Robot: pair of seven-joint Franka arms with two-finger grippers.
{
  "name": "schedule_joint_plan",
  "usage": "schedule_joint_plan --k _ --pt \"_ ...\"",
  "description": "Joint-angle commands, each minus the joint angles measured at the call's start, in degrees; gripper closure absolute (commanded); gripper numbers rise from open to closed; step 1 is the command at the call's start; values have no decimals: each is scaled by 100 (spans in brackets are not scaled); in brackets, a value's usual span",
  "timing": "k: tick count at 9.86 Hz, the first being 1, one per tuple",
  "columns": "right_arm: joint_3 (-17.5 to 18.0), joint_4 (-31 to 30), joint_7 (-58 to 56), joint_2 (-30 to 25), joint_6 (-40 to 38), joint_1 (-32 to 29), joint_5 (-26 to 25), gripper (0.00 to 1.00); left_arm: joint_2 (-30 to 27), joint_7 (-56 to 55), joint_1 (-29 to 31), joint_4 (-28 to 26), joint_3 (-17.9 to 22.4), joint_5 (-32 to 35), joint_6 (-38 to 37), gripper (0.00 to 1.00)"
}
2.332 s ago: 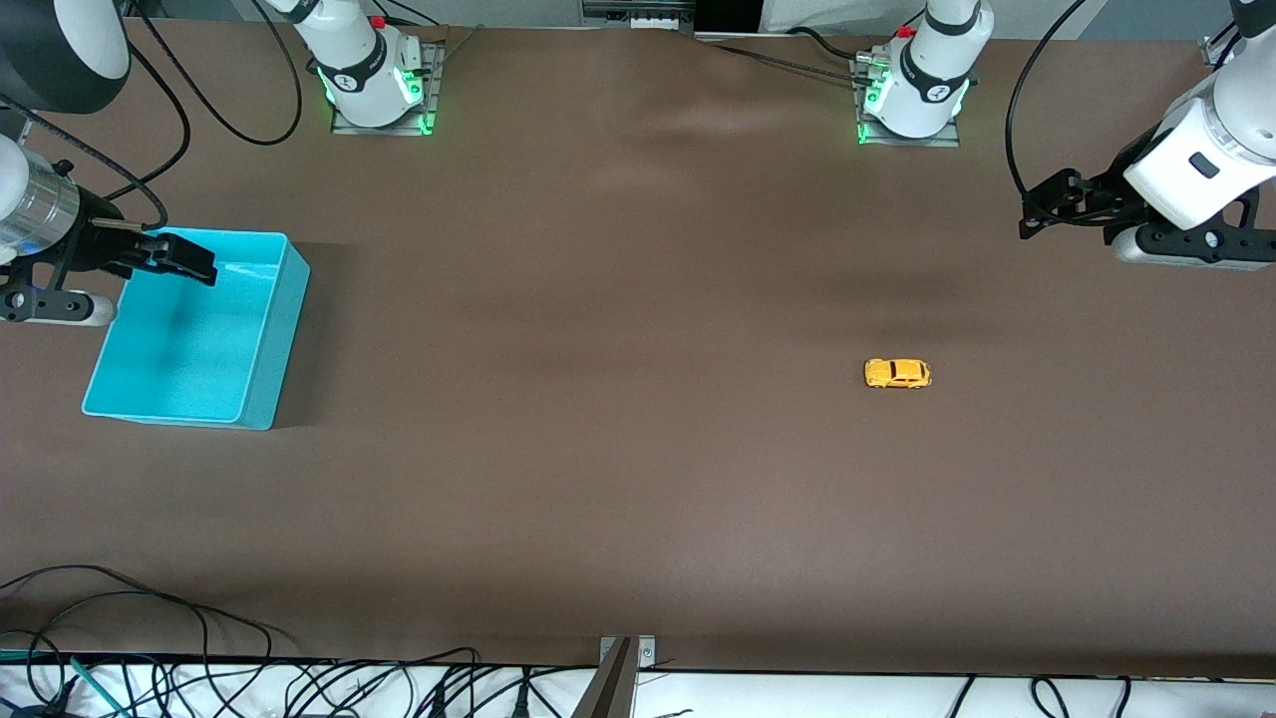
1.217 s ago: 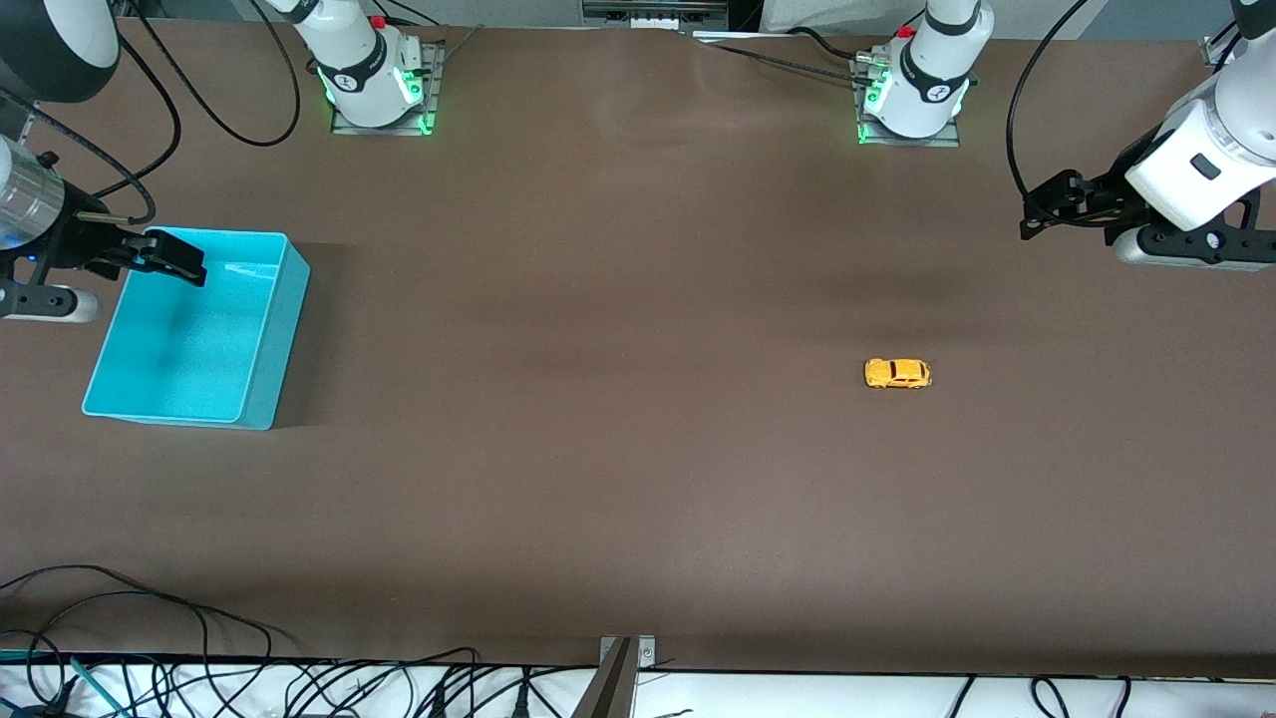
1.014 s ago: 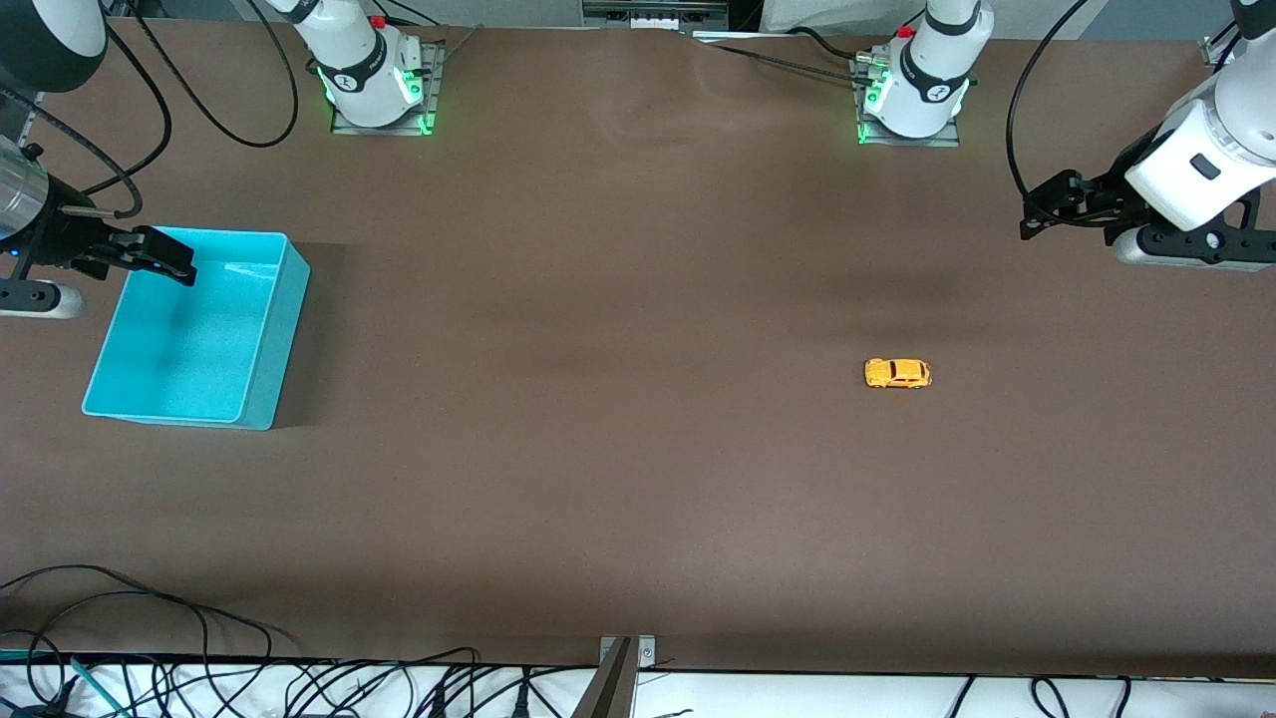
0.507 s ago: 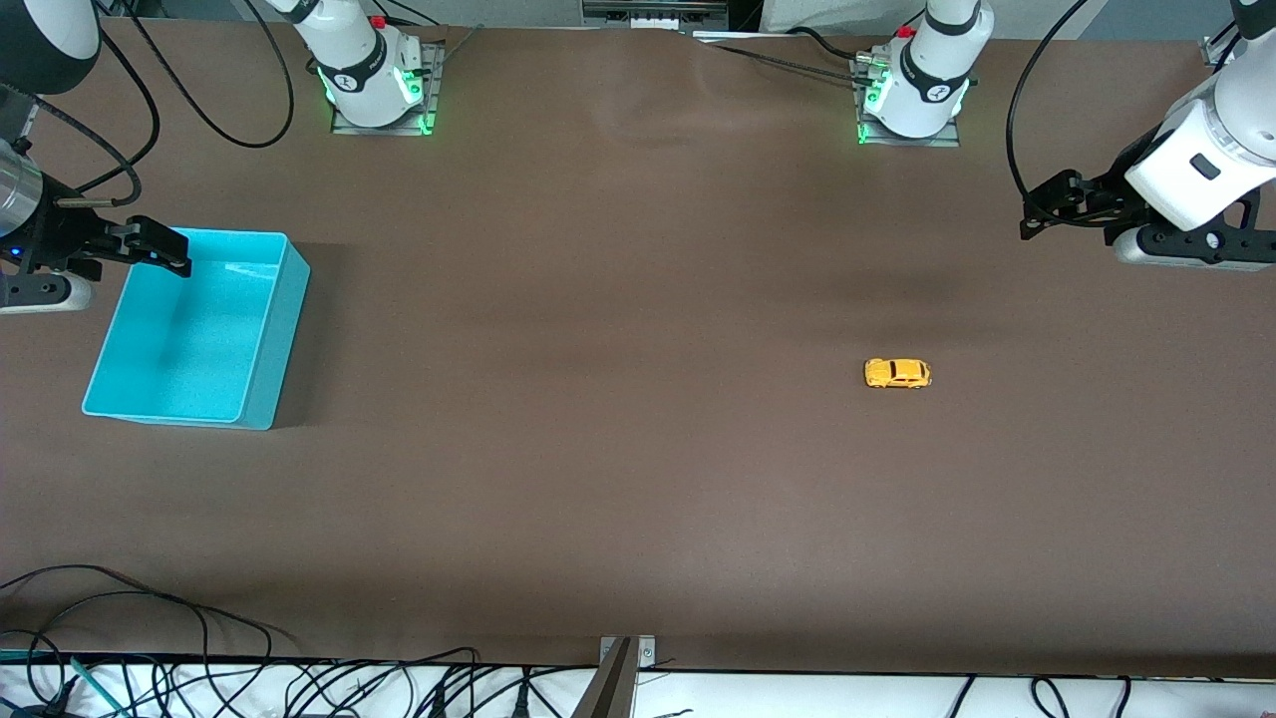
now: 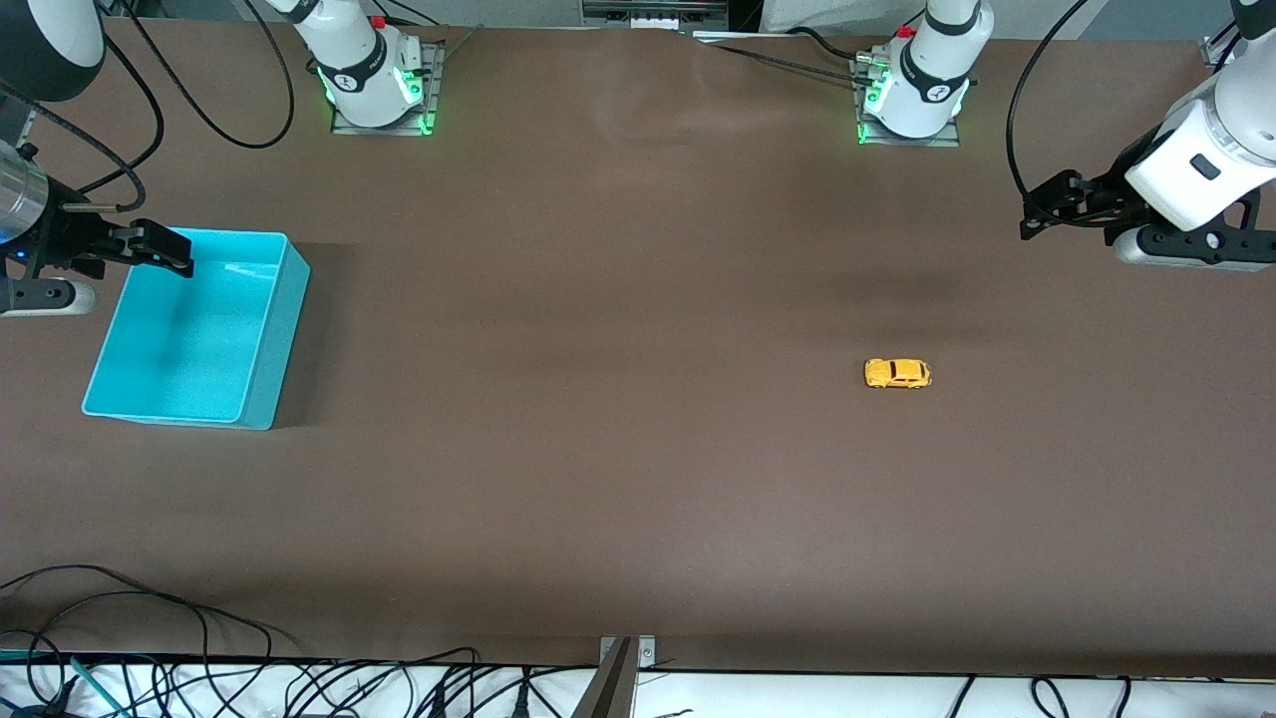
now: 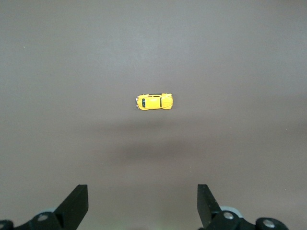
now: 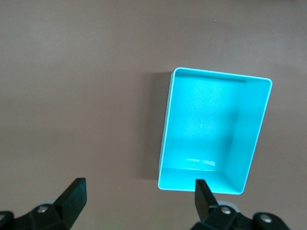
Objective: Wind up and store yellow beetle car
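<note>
You're pre-grasp: nothing wound yet. Left gripper (image 6: pixel 142 206), jaws spread & empty, hangs high w/ the yellow beetle car (image 6: pixel 154 101) on bare table well ahead of its tips. Right gripper (image 7: pixel 139 201), released, waits over the turquoise bin (image 7: pixel 168 124)'s edge. Next: drop left onto car, square jaws across body.

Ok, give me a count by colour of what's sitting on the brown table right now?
Yellow: 1, the small rounded yellow toy car.
Turquoise: 1, the open rectangular turquoise plastic bin.
Total: 2.
</note>
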Motion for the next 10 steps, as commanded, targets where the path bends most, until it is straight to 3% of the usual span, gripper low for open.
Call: schedule_joint_plan --k 1,10 --pt "42 -3 43 -17 -64 -17 -80 0 70 7 -6 181 -13 61 -143 0" --pt "59 15 105 1 -55 1 -88 0 70 -11 -59 181 -22 61 -222 0"
